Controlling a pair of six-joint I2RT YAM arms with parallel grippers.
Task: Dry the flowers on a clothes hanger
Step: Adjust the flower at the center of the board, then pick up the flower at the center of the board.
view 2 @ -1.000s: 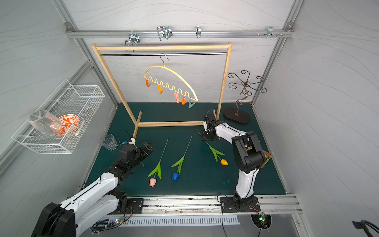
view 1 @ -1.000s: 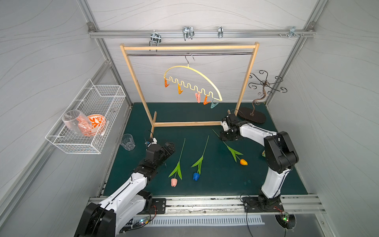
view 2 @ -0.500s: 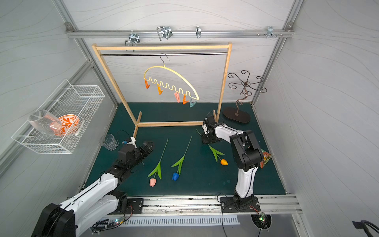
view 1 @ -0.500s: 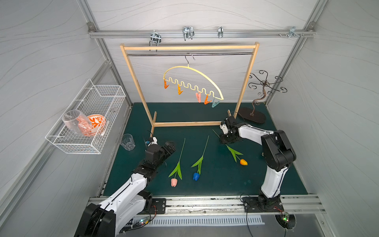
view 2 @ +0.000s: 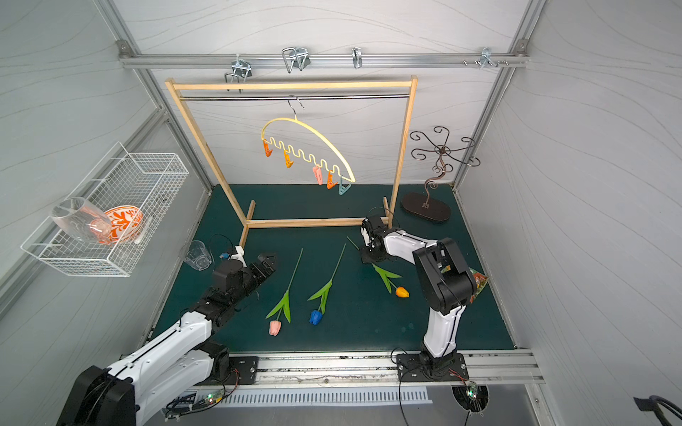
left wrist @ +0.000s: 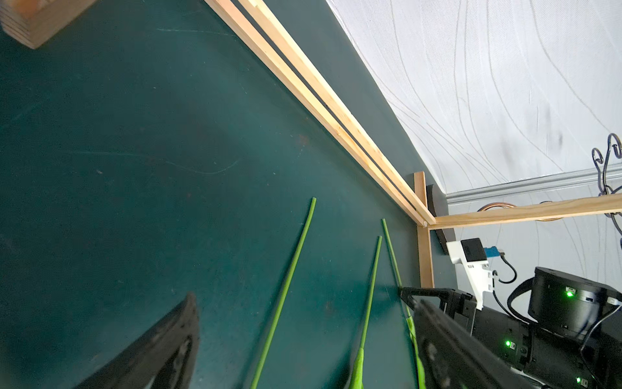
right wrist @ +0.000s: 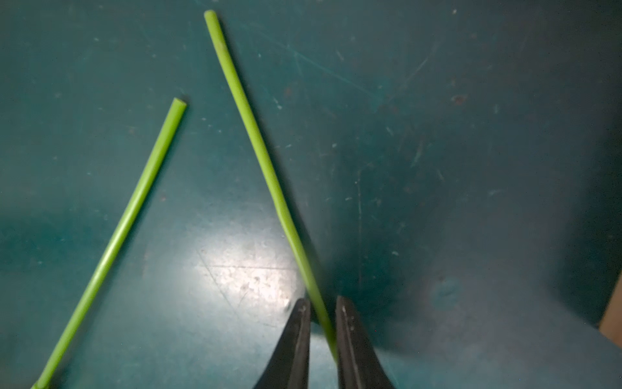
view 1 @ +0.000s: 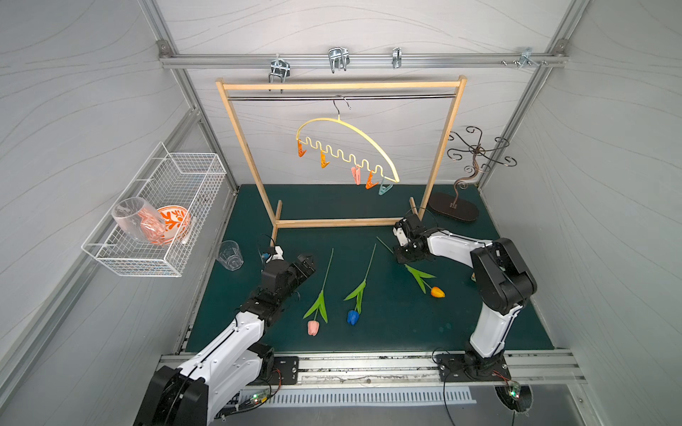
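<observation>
The pale yellow clothes hanger (view 1: 372,138) hangs by its hook from the rack's metal rod, tilted, with small clothespins (view 1: 356,175) along its wavy bar. The flowers lie on the green mat: a pink tulip (view 1: 313,327), a blue tulip (view 1: 352,317) and an orange tulip (view 1: 437,292). My right gripper (view 1: 402,258) is down on the orange tulip's stem (right wrist: 255,134). In the right wrist view the right gripper (right wrist: 321,301) is closed narrowly around that stem. My left gripper (view 1: 308,262) stands open beside the pink tulip's stem (left wrist: 289,279), holding nothing.
The wooden-framed rack (view 1: 334,222) stands across the back of the mat. A dark scrolled metal stand (view 1: 455,212) is at the back right. A clear cup (view 1: 229,255) sits at the left edge. A wire basket (view 1: 177,221) on the left wall holds a glass and an orange bowl.
My right gripper has come down and forward along the orange tulip's stem, and its jaws have narrowed around it. The left arm has stayed still.
</observation>
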